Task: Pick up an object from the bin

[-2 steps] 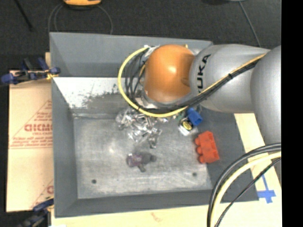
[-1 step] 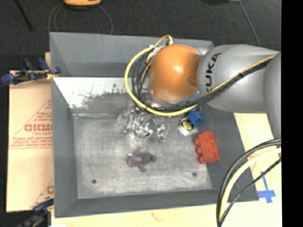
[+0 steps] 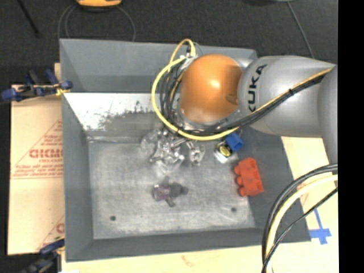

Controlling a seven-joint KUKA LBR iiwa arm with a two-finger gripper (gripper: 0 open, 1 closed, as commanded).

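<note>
My gripper (image 3: 172, 149) hangs low near the bin's back wall, just under the arm's orange cover. A small dark purple-and-black thing (image 3: 168, 193) lies on the bin floor a little in front of it, apart from it. To the gripper's right lies a small blue and yellow thing (image 3: 230, 145), partly under the arm. Further right and nearer the front is a red toy brick (image 3: 248, 177) with round studs.
The arm comes in from the right over the bin's back right corner, its yellow and black cables looping round the cover. The bin's left wall slopes steeply. Bare floor stretches across the left and front of the bin.
</note>
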